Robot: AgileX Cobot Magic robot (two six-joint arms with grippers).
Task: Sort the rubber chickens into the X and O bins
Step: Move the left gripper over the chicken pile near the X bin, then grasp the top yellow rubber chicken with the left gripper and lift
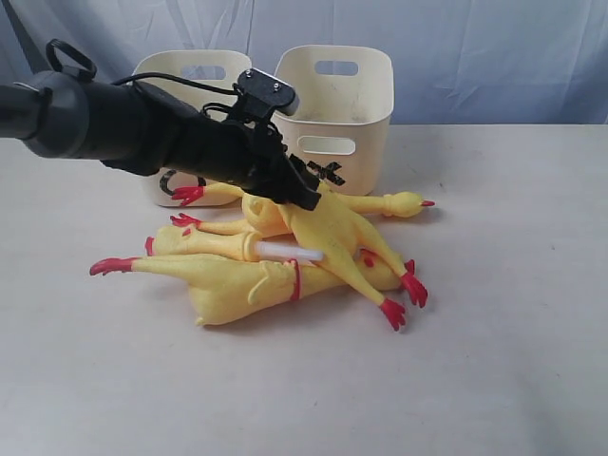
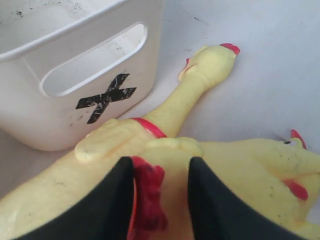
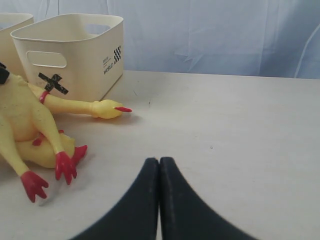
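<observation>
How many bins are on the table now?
2. The X bin stands behind the chicken pile; the second bin is left of it in the exterior view, partly behind the left arm.

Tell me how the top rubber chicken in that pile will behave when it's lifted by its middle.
Probably floppy: the top chicken drapes over the lower chickens, neck and legs trailing, so both ends would likely sag below the left tool. It looks like soft rubber, so it is likely light. Resting on them, it might drag one along.
</observation>
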